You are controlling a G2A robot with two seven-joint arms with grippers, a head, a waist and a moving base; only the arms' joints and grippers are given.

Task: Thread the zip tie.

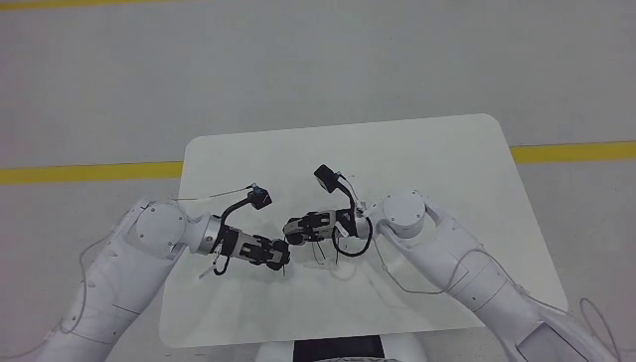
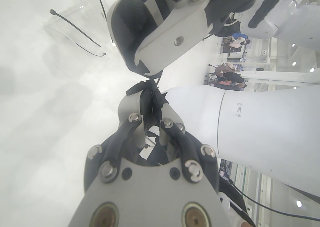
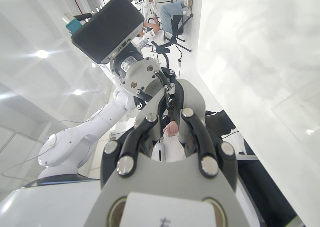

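In the top view, the two arms met over the near part of the white worktop (image 1: 447, 163), with the left hand (image 1: 285, 254) and the right hand (image 1: 289, 231) almost tip to tip. In the left wrist view, the left hand (image 2: 150, 96) had its fingers pressed together, the tips wrapped in black tape. The right hand (image 2: 147, 74) came against it from the opposite side, also with fingers closed. A thin black strand, the zip tie (image 2: 158, 80), ran between the two tips and seemed clamped by both hands, above the worktop. Near them, spare zip ties (image 2: 75, 28) lay on a clear tray (image 2: 82, 7). In the right wrist view, the fingers of the right hand (image 3: 172, 102) were nearly together, one with a black ribbed pad, and the left hand stood just behind their tips.
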